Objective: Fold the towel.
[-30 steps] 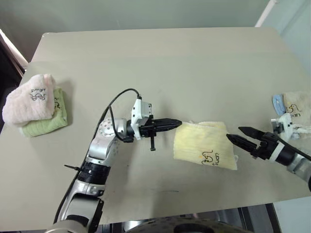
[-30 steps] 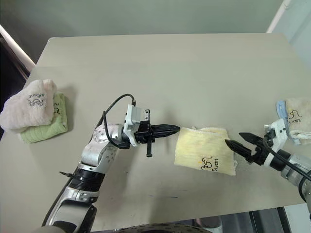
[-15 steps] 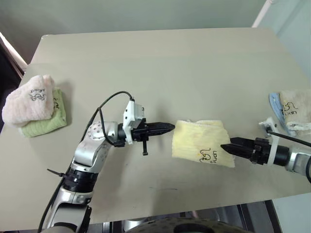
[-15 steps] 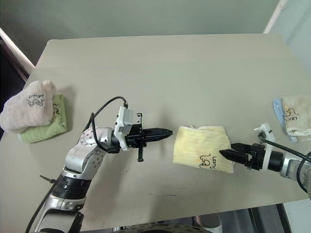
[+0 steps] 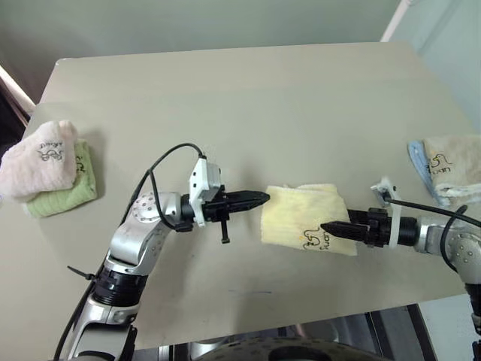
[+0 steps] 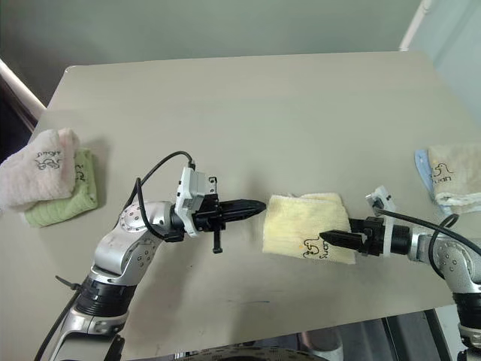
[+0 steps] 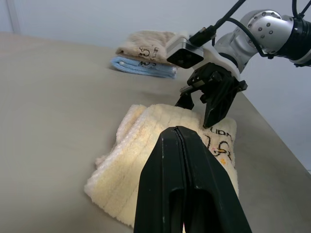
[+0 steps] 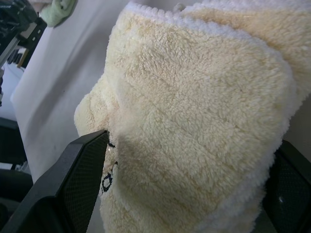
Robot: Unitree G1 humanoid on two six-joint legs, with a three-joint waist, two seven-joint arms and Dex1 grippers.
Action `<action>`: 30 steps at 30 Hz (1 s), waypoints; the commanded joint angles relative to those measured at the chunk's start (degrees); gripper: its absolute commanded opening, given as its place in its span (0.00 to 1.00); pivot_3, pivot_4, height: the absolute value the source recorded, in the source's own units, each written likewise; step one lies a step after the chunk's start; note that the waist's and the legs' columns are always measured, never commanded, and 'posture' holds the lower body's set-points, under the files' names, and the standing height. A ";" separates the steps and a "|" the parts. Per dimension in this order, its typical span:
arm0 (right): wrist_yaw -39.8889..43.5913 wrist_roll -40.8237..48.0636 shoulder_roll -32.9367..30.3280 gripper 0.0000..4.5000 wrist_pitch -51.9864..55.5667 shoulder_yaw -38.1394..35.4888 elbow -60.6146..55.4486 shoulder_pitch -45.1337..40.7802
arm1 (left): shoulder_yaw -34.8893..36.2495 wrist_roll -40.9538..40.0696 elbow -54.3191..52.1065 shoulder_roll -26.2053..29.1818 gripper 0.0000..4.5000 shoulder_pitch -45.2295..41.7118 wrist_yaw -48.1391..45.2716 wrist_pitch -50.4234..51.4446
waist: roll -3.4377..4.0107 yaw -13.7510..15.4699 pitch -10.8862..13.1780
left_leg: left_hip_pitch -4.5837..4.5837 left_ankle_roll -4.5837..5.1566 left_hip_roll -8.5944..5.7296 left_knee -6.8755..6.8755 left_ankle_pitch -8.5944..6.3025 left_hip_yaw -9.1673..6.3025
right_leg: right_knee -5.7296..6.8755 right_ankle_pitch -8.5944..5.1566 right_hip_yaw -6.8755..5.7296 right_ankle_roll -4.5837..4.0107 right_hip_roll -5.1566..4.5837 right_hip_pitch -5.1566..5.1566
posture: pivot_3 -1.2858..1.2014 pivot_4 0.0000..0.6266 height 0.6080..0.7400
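Observation:
The towel [image 5: 297, 214] lies folded into a pale yellow block on the table, its dark logo [image 5: 310, 241] near the front edge. My left gripper [image 5: 263, 198] is shut and points level at the towel's left edge, its tip just short of the cloth; it holds nothing. From the right, my right gripper [image 5: 328, 226] reaches in, open, with one finger over the logo corner and the other at the towel's right edge. In the right wrist view its fingers [image 8: 82, 179] stand wide on either side of the thick folded edge [image 8: 194, 121]. The left wrist view shows the right gripper [image 7: 201, 111] astride the towel's far edge.
A pink folded towel [image 5: 37, 156] on a green one [image 5: 64, 192] sits at the table's left edge. A beige towel [image 5: 451, 158] on a blue one [image 5: 417, 158] lies at the right edge. The table's front edge [image 5: 263, 338] runs close below the arms.
My right gripper has moved left and turned, from beside the towel's right edge to astride that edge at the logo corner. The left gripper has stayed at the left edge. The camera view has shifted.

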 commanded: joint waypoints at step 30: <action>-2.68 3.83 4.31 0.00 1.49 -8.56 -2.72 -2.43 | 1.80 1.45 11.57 -3.16 0.00 -1.37 -2.21 -7.59 | 0.01 0.03 0.00 | -0.03 -0.06 -0.02 0.01 0.04 0.00 | 0.05 -0.06 -0.01 -0.15 -0.02 -0.01 | 0.52 0.24 1.00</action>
